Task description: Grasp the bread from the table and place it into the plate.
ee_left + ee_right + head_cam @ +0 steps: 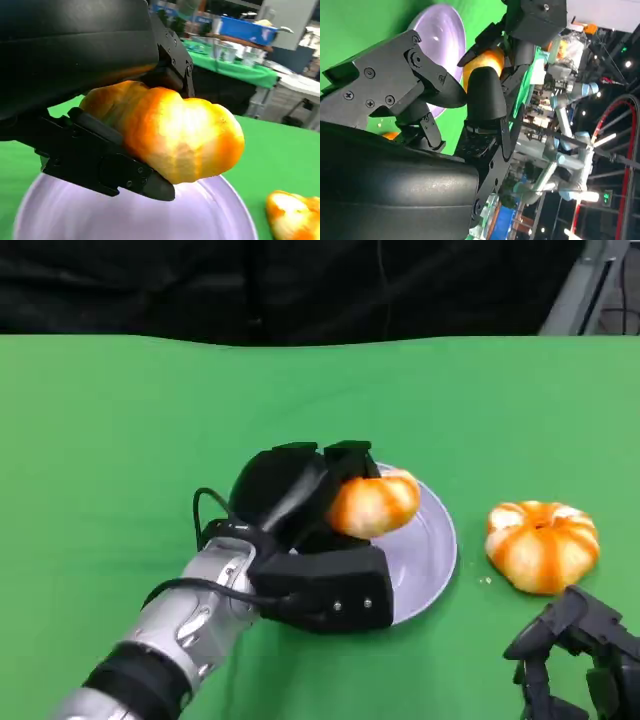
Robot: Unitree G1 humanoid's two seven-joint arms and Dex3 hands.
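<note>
Green table [120, 420] is seen across the head view, dark backdrop beyond its far edge. The plate is taken as landmark below.

Plate [432, 550]: lavender, round, seated flat on the table near mid-frame. Its near-left part is covered by the left hand. The rim and bare inner surface are also seen in the left wrist view [75, 220], directly under the held bread.

Left forearm [170, 635]: silver, cabled, brought in from the near-left of the plate.

Left hand [310, 540]: positioned over the plate's left half. It is closed around the bread [372, 504], an orange-and-white glazed bun. In the left wrist view the bread [175, 135] is clamped between black fingers [100, 160] below and the hand shell above. The bread is held above the plate's surface; a gap under it is suggested in the wrist view, but contact cannot be fully ruled out from this angle.

Second bun [541, 544]: same orange-and-white look, lying on the table just right of the plate, apart from its rim. A piece of it is caught in the left wrist view [295, 215].

Right hand [580, 655]: low, near-right of the plate, just short of the second bun, not touching it. Fingers are seen curled, nothing held. In the right wrist view its fingers [485, 95] are bent inward, with the plate [442, 47] beyond them.
</note>
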